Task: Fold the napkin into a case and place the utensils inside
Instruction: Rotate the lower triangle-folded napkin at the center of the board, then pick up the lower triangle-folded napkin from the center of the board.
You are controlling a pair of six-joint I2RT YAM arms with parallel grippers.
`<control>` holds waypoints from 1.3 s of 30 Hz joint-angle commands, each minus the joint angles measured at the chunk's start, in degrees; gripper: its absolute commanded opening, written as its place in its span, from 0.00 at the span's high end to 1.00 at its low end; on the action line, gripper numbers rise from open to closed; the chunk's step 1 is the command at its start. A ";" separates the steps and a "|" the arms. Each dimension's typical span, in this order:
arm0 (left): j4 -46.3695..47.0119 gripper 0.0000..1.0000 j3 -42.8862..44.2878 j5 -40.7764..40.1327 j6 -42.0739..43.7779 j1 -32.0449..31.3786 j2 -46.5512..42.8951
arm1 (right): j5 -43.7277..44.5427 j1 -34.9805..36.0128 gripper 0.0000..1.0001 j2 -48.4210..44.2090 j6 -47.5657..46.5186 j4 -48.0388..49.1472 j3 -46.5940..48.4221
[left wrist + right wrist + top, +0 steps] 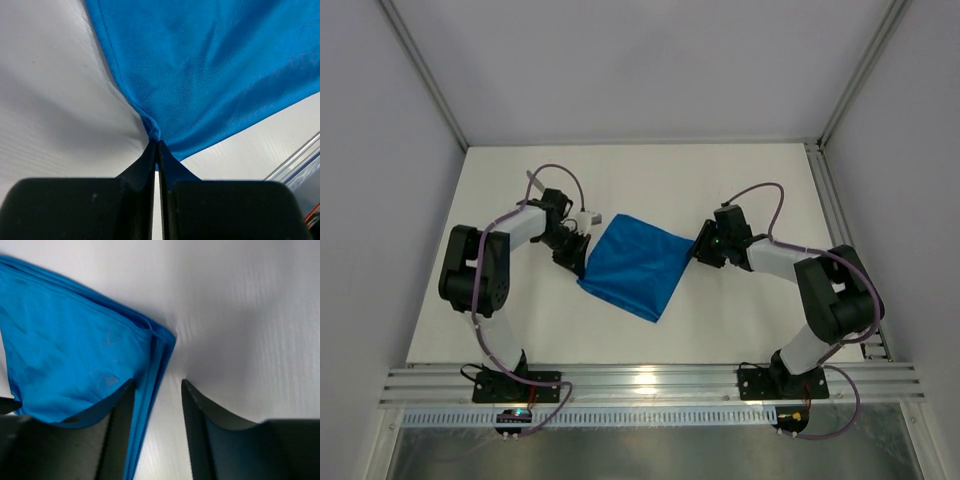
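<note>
The bright blue napkin (635,265) lies folded in layers as a rough tilted square in the middle of the white table. My left gripper (576,256) is at its left corner. In the left wrist view the jaws (156,143) are shut on a pinched bunch of the napkin (210,75). At the napkin's right corner sits my right gripper (701,248). In its wrist view it (158,383) stands open, with the layered edge of the napkin (75,350) lying between the fingers, close to the left finger. The end of a utensil shows behind my left arm.
A metal rail (828,200) runs along the table's right side and another rail (650,382) crosses the near edge by the arm bases. Grey enclosure walls stand on the left, right and back. Bare white tabletop (650,180) lies behind the napkin.
</note>
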 commanded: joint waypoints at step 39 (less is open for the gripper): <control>9.62 0.23 -24.77 -21.35 48.26 -21.61 -23.38 | -21.35 -0.27 0.94 24.05 -13.61 -4.90 31.18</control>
